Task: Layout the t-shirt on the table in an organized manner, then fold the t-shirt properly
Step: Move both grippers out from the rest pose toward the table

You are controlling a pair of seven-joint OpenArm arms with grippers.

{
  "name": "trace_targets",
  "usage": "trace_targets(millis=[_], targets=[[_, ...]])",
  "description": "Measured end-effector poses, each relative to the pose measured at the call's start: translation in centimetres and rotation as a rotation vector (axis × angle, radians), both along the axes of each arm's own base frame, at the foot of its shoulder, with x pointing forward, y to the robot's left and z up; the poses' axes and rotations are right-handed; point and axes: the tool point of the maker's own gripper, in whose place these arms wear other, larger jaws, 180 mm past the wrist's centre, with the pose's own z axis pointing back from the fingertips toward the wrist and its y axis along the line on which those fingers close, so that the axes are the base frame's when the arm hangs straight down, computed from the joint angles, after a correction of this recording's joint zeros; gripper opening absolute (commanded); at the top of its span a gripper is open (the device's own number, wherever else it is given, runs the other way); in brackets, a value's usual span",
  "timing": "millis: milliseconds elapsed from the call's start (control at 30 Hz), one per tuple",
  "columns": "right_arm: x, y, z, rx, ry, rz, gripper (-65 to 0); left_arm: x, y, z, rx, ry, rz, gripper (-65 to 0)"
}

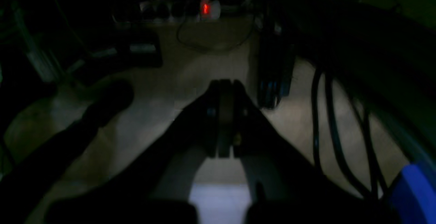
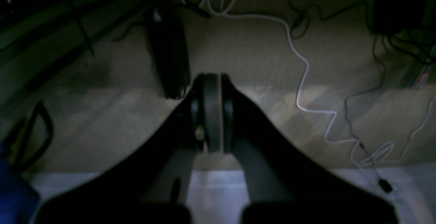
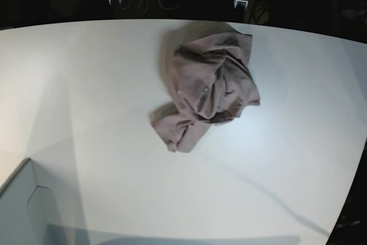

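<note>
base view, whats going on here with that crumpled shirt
Nothing is handling the shirt right now. The dusty mauve cotton t-shirt lies in a crumpled heap on the large white table, nearer its far edge, not laid out or folded yet. Both arms are parked beyond the table's far edge: the left end effector and the right end effector are each shut on nothing, and their wrist cameras look at a dim floor strewn with cables. A pale grey box corner sits at the near left.
</note>
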Motion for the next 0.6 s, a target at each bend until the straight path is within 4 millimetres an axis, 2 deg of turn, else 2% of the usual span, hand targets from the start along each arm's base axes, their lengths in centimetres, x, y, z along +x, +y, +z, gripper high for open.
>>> trace_targets(millis=[100, 200, 233, 333, 433, 533, 600], targets=[[-0.8, -1.2, 0.8, -0.02, -0.061, 0.015, -65.0, -1.4, 1.5, 1.3, 0.021, -0.077, -0.009, -65.0], [-1.8, -1.8, 2.3, -0.031, -0.117, 0.029, -65.0, -3.4, 2.5, 3.1, 0.033, -0.111, -0.025, -65.0], [-2.0, -2.0, 3.1, -0.034, -0.143, 0.033, -65.0, -3.4, 2.5, 3.9, 0.03, -0.139, -0.034, -65.0], [-1.8, -2.6, 5.9, -0.043, -0.23, 0.06, -65.0, -1.8, 2.7, 6.8, 0.03, -0.249, -0.058, -65.0], [0.9, -2.9, 9.7, -0.055, -0.365, 0.075, -65.0, 1.1, 2.7, 10.8, 0.018, -0.394, -0.08, -65.0], [3.8, -3.2, 14.3, -0.061, -0.505, 0.129, -65.0, 2.8, 2.6, 14.8, 0.012, -0.499, -0.079, -65.0], [5.0, -3.6, 17.1, -0.072, -0.575, 0.151, -65.0, 4.1, 3.6, 17.3, 0.041, -0.562, -0.047, -65.0]])
